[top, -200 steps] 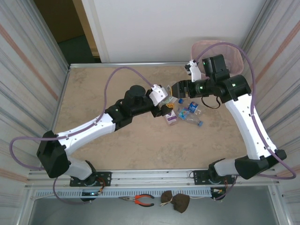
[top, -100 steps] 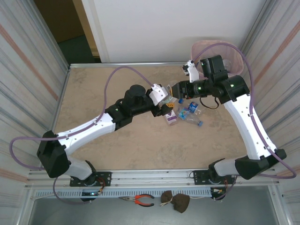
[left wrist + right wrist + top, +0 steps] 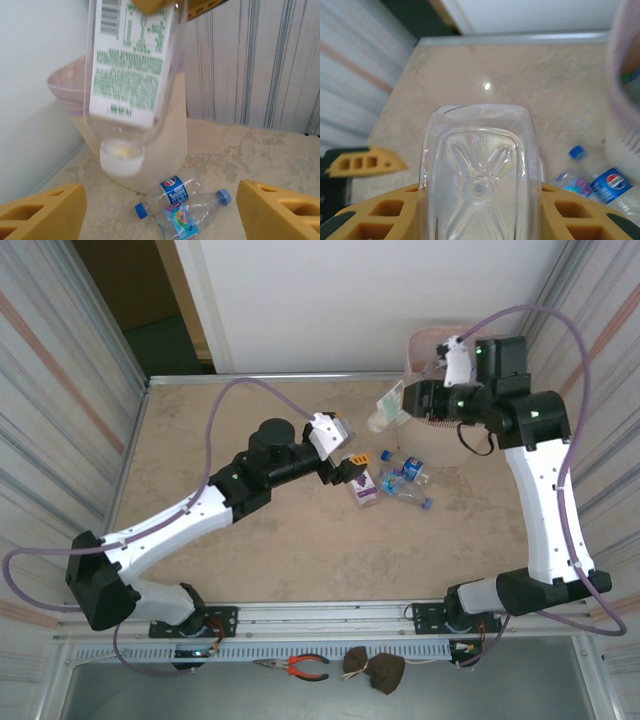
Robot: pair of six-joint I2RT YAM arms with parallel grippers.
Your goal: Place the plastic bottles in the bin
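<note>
I see my beige marbled table carrying the pink bin in its far right corner. A Pepsi bottle, a purple-labelled carton and another blue-capped clear bottle lie mid-table.

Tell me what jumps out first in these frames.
The right gripper holds a clear, white-labelled bottle in the air beside the pink bin, which stands at the far right corner of the table. Nearer the middle, the left gripper stands open next to a small cluster of loose bottles.
</note>
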